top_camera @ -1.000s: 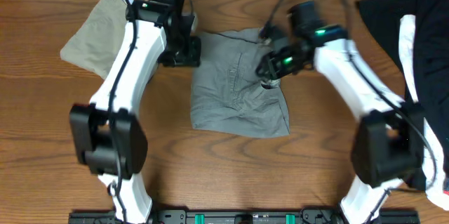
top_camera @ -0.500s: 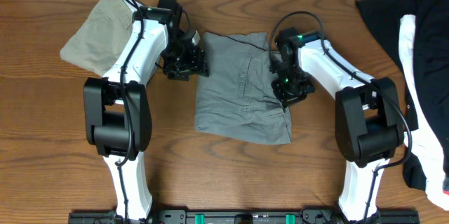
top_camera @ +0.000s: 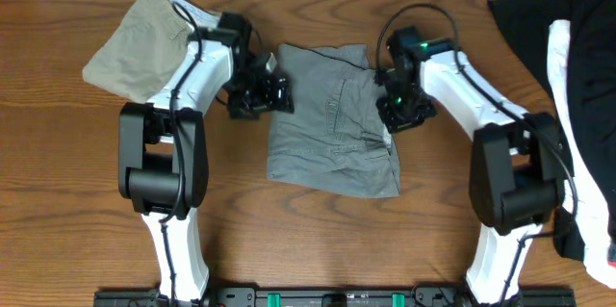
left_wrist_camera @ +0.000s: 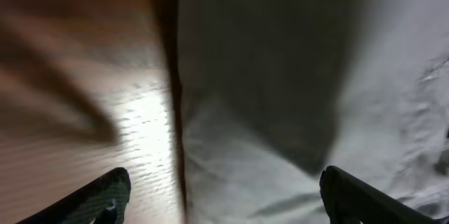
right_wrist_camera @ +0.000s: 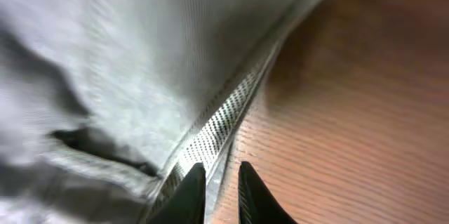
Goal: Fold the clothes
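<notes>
The grey shorts (top_camera: 327, 124) lie folded at the table's middle. My left gripper (top_camera: 272, 95) sits at their upper left edge. In the left wrist view the left gripper (left_wrist_camera: 224, 203) is open wide, one fingertip (left_wrist_camera: 105, 196) over bare wood and the other over grey cloth (left_wrist_camera: 280, 112), with nothing gripped. My right gripper (top_camera: 397, 113) is at the shorts' right edge. In the right wrist view the right gripper (right_wrist_camera: 219, 190) is slightly open just above the shorts' hem (right_wrist_camera: 217, 133) and its dotted lining.
Khaki-green shorts (top_camera: 135, 42) lie folded at the back left, just behind the left arm. Black and white garments (top_camera: 563, 66) are heaped along the right edge of the wooden table (top_camera: 318, 240).
The left gripper has opened wide and shifted slightly right along the shorts' edge. The right gripper has come from above the shorts' middle to their right edge and moved lower.
</notes>
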Tool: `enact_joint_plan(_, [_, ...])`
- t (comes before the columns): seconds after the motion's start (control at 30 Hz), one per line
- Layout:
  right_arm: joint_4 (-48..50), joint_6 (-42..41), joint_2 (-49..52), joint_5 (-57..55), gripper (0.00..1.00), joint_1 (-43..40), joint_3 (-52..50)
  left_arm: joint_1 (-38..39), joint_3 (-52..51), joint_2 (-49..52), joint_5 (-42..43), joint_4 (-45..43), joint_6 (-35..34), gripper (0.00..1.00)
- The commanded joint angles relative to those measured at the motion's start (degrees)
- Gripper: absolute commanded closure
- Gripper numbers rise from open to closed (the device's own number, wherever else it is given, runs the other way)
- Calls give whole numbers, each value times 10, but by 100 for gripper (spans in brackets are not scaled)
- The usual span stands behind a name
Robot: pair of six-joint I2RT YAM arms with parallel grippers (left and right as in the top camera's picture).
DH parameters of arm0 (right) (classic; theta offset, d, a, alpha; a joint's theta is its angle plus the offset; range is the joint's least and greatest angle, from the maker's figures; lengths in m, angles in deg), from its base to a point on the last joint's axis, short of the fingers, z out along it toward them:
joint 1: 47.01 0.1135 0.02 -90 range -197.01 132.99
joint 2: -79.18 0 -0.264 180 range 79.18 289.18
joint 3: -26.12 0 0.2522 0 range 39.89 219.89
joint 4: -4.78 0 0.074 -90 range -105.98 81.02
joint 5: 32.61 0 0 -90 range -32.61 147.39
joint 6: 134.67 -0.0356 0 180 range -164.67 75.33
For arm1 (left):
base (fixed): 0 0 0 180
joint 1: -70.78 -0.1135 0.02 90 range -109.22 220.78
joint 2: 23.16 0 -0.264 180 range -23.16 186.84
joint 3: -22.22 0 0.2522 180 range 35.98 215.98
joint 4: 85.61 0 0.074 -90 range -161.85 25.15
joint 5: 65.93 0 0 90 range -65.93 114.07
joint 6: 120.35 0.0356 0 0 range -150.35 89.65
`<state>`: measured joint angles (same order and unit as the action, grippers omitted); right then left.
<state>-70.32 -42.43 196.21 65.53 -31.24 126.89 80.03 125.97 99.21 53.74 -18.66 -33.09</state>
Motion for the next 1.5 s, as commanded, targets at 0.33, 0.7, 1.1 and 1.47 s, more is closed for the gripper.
enact_joint_plan(0.33, [48, -1, -72, 44, 81, -18, 16, 27, -58, 2, 164, -87, 31, 35])
enact_joint_plan(0.7, [48, -1, -73, 43, 81, -20, 16, 37, -43, -14, 210, -104, 59, 94])
enact_joint_plan(1.1, [53, -44, -73, 75, 82, -47, 16, -132, 102, -73, 225, -298, -23, 94])
enact_joint_plan(1.47, [48, -52, -92, 118, 83, -47, 16, -320, 87, -3, 50, -318, -193, 94])
